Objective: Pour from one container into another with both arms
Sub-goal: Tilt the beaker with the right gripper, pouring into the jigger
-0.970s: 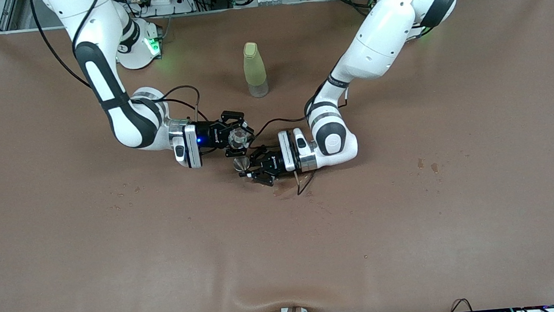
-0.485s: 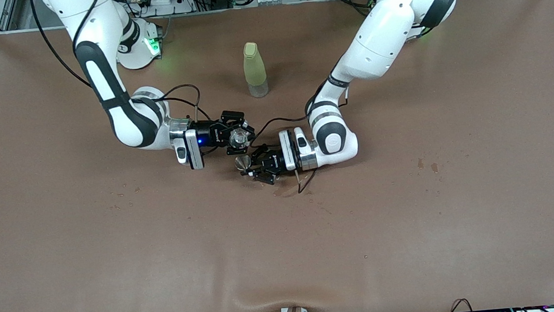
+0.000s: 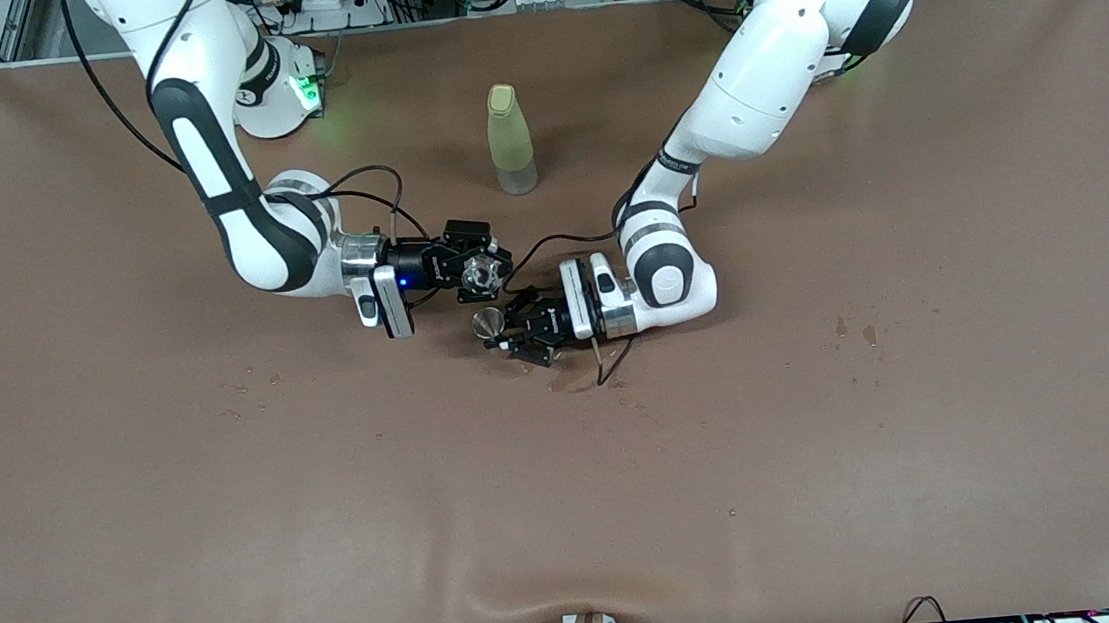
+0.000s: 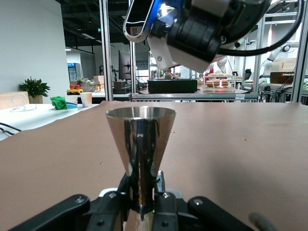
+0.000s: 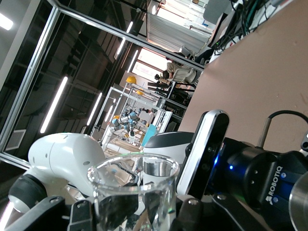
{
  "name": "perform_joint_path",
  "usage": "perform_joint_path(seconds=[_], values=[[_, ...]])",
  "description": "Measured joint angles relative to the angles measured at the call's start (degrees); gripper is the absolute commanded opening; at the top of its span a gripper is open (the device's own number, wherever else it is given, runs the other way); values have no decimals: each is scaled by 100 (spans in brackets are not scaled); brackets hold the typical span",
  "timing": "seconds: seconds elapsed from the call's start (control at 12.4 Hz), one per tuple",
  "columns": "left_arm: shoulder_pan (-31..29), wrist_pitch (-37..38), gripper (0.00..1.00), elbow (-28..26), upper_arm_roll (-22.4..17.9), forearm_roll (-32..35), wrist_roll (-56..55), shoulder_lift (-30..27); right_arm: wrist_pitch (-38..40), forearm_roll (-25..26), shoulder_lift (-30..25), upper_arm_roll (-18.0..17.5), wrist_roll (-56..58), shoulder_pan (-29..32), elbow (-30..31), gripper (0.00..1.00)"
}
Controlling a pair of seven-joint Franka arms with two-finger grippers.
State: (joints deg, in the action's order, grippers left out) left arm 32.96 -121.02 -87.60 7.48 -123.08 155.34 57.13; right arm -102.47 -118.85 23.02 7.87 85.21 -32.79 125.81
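Observation:
My right gripper (image 3: 484, 277) is shut on a clear glass (image 3: 478, 273), held tipped on its side well above the table. In the right wrist view the glass (image 5: 126, 185) fills the space between the right gripper's (image 5: 137, 215) fingers. My left gripper (image 3: 504, 335) is shut on the stem of a small metal cone-shaped cup (image 3: 487, 323), right beside the glass and just below its mouth. In the left wrist view the cup (image 4: 140, 129) stands upright in the left gripper (image 4: 142, 193), with the right gripper's body (image 4: 202, 29) above it.
A yellow-green bottle (image 3: 510, 140) stands upright farther from the front camera than both grippers. A dark wet stain (image 3: 573, 380) marks the brown table cover (image 3: 827, 448) under the left wrist's cable. Small spots (image 3: 852, 331) lie toward the left arm's end.
The right wrist has turned a little and shifted slightly toward the left gripper. The left gripper with the metal cup has crept closer to the glass. Both grips are unchanged.

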Motion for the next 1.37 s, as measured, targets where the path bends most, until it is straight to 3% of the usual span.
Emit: perform_joint_path(seconds=[1.37], values=[[-43,158,0,-168,-11,0,67,0,-1,0,-10,-2,-2161,0,2,0]])
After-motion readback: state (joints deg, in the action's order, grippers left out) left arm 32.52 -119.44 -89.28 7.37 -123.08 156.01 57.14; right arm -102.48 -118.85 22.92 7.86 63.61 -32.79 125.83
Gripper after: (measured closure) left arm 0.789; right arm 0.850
